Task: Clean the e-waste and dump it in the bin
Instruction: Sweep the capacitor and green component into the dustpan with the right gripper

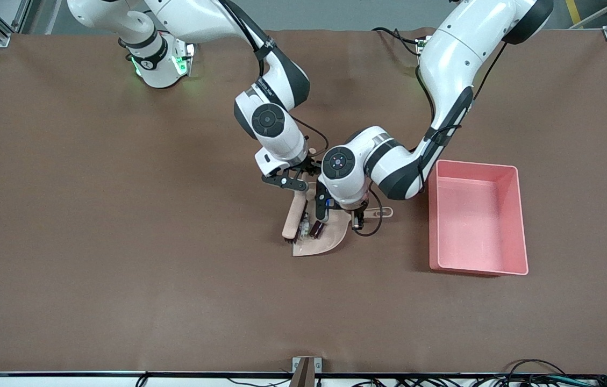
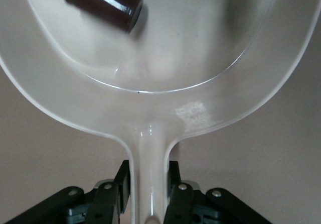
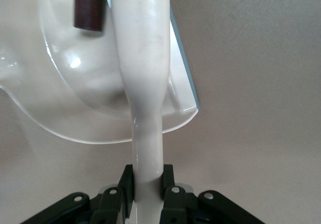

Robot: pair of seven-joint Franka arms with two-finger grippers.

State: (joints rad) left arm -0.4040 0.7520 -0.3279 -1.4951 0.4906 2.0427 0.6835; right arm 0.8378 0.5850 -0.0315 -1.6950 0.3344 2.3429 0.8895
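the sweeping step looks almost done. near the middle of the table, the left gripper [image 2: 149, 196] is clamped on the dustpan [image 1: 330, 236] handle, and the right gripper [image 3: 147, 191] is clamped on the brush [image 1: 295, 217] handle. the dark block [image 1: 318, 229] lies in the pan; the white-and-green part [image 1: 305, 223] is at the brush, hard to make out. next, i think, lift the pan level toward the pink bin [image 1: 518, 215], which stands toward the left arm's end.

Both arms reach mid-table, left claw [image 2: 149, 196] and right claw [image 3: 147, 191] each clamped on a handle.
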